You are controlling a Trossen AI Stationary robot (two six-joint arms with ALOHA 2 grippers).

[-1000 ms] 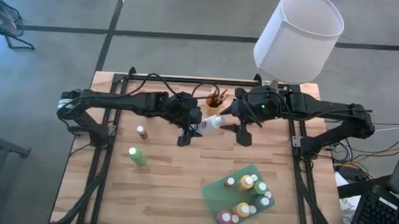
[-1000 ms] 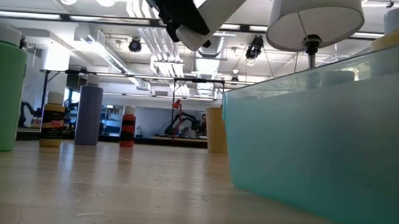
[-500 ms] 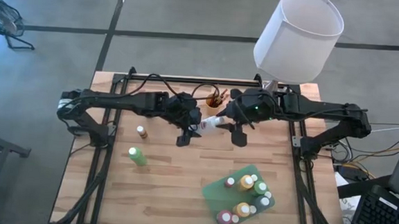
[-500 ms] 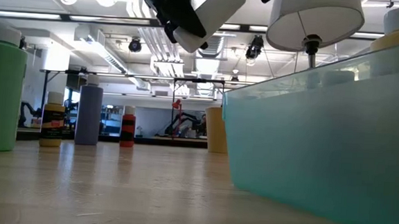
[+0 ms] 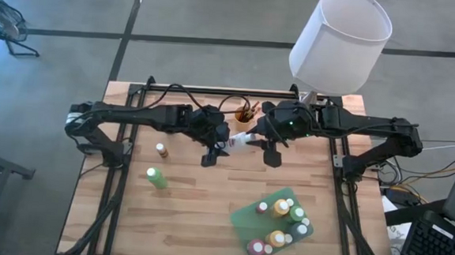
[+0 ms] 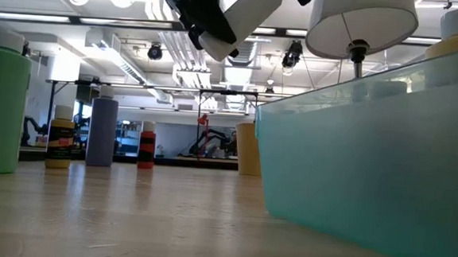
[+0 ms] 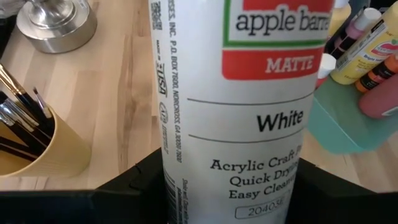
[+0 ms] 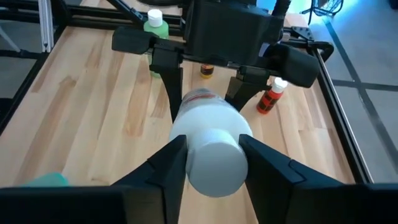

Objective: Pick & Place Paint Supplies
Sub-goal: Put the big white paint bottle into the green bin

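Observation:
A white paint bottle (image 5: 243,139) with a red and green "apple barrel" label hangs in the air over the middle of the table, between my two grippers. My left gripper (image 5: 225,145) is shut on its bottom end. My right gripper (image 5: 258,141) reaches in from the other side and is shut on its cap end. The low view shows the bottle (image 6: 248,10) slanting high above the tabletop. A tan cup of dark-handled brushes (image 5: 246,111) stands on its base just beyond the grippers. My left gripper pinches the bottle's round body near its bottom end (image 7: 230,186) between its two fingers. It comes from the table's left, slanting down. The bottle runs on past the fingertips, clear of the table. My right gripper has one finger on each side of the bottle's white cap end (image 8: 214,165); its fingers (image 8: 165,168) lie against the cap's sides. It comes from the table's right, slanting down, in line with the bottle. The bottle stays clear of the table.
A green tray (image 5: 245,219) with several bottles lies near the front right. A green bottle (image 5: 157,177) and a small bottle (image 5: 161,149) stand at the left. A white-shaded lamp (image 5: 340,39) stands at the far right edge.
My right gripper has edged toward the table's left, over the bottle's cap end, and more of the white bottle is now covered. The bottle has stayed in the air in my left gripper's hold.

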